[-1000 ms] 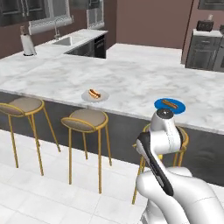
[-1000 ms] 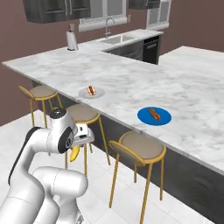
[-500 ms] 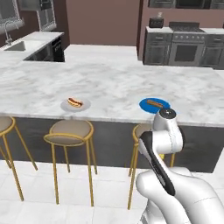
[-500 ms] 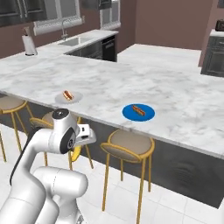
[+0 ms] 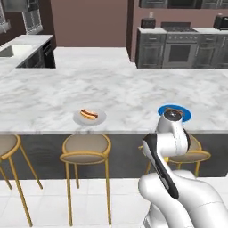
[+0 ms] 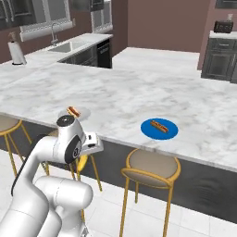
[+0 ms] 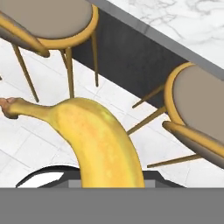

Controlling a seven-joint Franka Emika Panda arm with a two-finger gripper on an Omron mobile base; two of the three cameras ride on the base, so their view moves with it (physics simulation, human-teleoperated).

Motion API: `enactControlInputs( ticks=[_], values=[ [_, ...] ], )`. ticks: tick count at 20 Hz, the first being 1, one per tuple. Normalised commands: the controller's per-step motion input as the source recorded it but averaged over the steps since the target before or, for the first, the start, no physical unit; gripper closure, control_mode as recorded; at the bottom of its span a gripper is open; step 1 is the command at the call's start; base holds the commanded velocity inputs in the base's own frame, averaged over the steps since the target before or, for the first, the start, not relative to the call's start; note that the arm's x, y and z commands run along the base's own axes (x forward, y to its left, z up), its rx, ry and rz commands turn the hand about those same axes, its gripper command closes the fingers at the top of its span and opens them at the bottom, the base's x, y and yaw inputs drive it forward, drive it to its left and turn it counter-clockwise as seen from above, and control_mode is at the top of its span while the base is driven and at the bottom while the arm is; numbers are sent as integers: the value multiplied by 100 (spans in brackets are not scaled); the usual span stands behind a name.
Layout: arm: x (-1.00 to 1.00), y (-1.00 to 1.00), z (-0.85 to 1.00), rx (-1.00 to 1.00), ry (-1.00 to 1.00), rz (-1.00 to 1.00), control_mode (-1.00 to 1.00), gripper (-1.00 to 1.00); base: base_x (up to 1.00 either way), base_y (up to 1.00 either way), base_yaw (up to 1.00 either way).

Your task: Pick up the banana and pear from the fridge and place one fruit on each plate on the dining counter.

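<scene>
My gripper is shut on the banana, a bright yellow curved fruit with a dark stem tip; it also shows as a yellow patch under the hand. The hand is held up, in front of the dining counter and higher than its top. On the counter lie a blue plate and a smaller pale plate, each carrying a hot dog. The arm covers part of the blue plate in the left base view. The pear and the fridge are out of view.
Gold-legged stools stand along the counter's near side, between the base and the dark counter base. A sink and a paper-towel roll are at the far left, a stove at the back right. White tiled floor lies below.
The whole scene has shifted and the counter looks nearer, so the base has driven and turned. The banana has stayed in the shut gripper; the plates have not moved on the counter.
</scene>
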Motion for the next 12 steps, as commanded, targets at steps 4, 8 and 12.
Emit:
enactControlInputs(
  ticks=[4,8,12],
  values=[
    [0,0,0,0,0,0,100,100,70,33,-13],
    [0,0,0,0,0,0,100,100,57,25,-16],
    [0,0,0,0,0,0,100,100,51,7,-19]
  ],
)
